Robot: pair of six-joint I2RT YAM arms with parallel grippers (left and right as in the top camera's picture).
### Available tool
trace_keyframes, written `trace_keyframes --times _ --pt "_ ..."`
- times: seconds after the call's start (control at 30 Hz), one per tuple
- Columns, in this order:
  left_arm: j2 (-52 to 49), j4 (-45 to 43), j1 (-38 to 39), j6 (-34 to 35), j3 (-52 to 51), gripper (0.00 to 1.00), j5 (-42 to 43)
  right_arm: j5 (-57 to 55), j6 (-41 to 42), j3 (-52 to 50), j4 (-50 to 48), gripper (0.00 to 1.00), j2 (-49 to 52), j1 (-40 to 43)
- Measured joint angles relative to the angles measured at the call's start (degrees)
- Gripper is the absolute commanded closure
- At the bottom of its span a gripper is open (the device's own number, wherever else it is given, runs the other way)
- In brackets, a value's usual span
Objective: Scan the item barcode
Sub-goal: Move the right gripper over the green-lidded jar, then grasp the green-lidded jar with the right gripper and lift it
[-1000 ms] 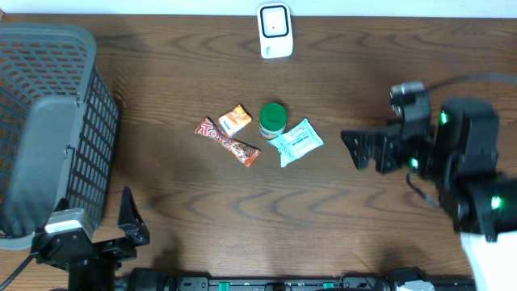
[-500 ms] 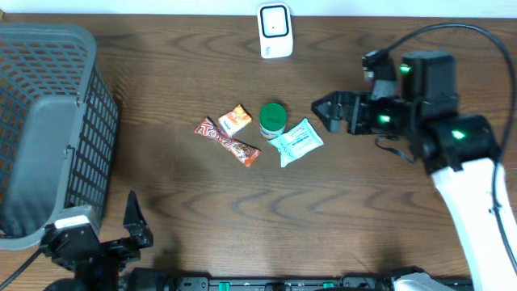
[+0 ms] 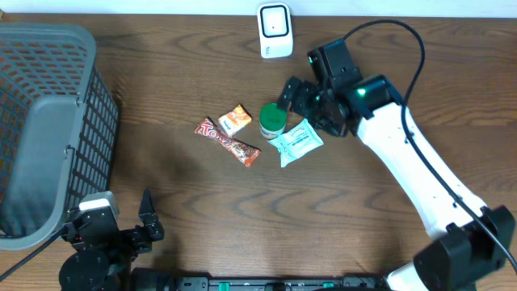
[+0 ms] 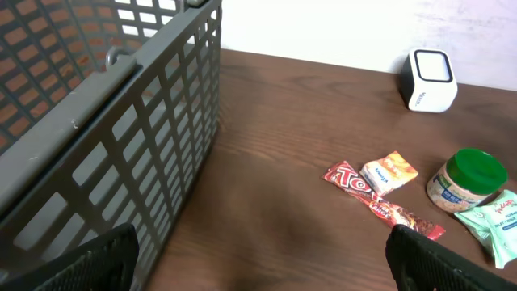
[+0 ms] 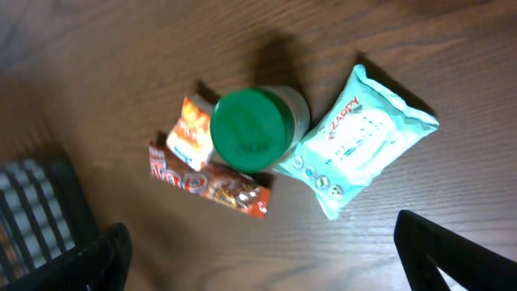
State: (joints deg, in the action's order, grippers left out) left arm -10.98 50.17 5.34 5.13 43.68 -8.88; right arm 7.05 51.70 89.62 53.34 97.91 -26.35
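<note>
Right gripper [image 3: 294, 103], fingers spread wide, poised over green-lidded clear plastic jar [image 5: 257, 129], near pale blue wipes packet [image 5: 357, 141]. Left gripper [image 4: 258, 263] spread beside grey mesh basket [image 4: 121, 121].

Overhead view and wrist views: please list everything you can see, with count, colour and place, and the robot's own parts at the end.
table: one, dark brown wood, under everything
basket: one, grey, left side of the table
scanner: one, white, far edge, centre
candy bar: one, red, centre, lying flat
snack packet: one, orange and white, just behind the candy bar
jar: one, green lid, upright, between the snack packet and the wipes pack
wipes pack: one, pale teal, right of the jar
left gripper: one, black, near left corner, open, empty
right gripper: one, black, above the jar, open, empty
</note>
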Motion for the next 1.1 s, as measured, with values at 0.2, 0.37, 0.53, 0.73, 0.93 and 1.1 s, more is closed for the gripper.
trace_keyframes --times 0.2,0.37,0.53,0.73,0.93,1.1 --pt "0.0 0.0 0.0 0.3 0.0 0.02 0.0 -1.2 8.5 6.0 3.4 0.01 4.8 -0.6" --pt "0.0 0.0 0.0 0.3 0.0 0.02 0.0 -1.7 15.3 7.9 4.4 0.01 7.8 -1.6" --pt "0.0 0.0 0.0 0.5 0.0 0.02 0.0 -3.1 23.5 7.9 5.5 0.01 9.8 -3.5" --pt "0.0 0.0 0.0 0.7 0.0 0.02 0.0 -3.7 33.4 7.9 5.4 0.01 12.2 -4.7" --pt "0.0 0.0 0.0 0.7 0.0 0.02 0.0 -2.5 40.7 7.9 -0.7 0.01 16.8 -5.1" --pt "0.0 0.0 0.0 0.7 0.0 0.02 0.0 -0.6 44.1 7.9 -3.8 0.01 21.1 -5.1"
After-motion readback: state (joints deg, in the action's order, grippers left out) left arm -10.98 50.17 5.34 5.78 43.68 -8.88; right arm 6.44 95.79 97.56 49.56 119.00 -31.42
